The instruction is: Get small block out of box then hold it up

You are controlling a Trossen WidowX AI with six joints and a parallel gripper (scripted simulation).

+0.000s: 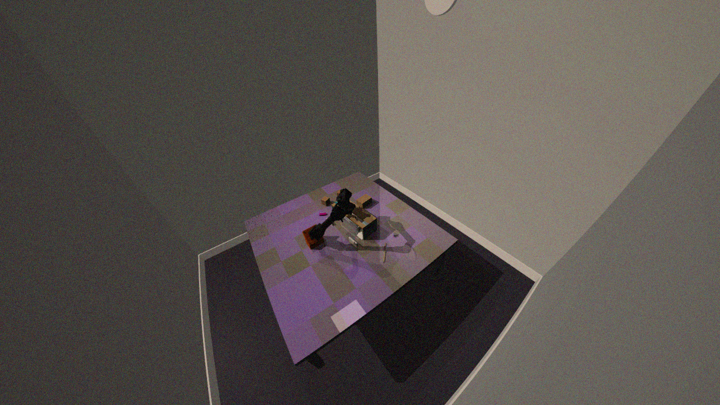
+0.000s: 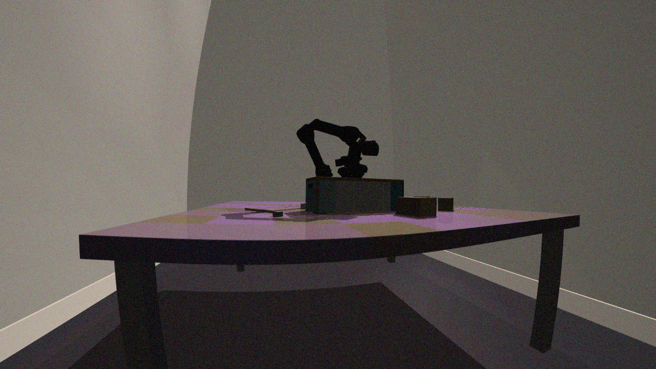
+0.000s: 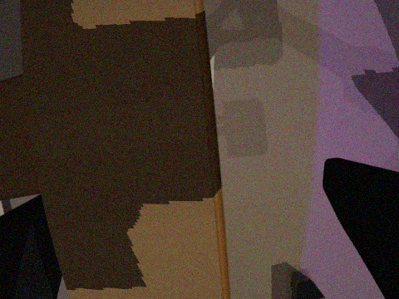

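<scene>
The box stands mid-table, its tan top partly under the arm's shadow in the wrist view. My gripper is open and empty; it hangs just above the box's top, near the long edge. In the wrist view one finger is over the box and the other over the purple table. A faint darker square shows on the grey strip beside the box's orange edge; I cannot tell if it is the block. The block shows plainly in no view.
Two tan boxes stand right of the box, one also in the top view. A thin stick lies on the table. A small magenta piece lies near the arm's red base.
</scene>
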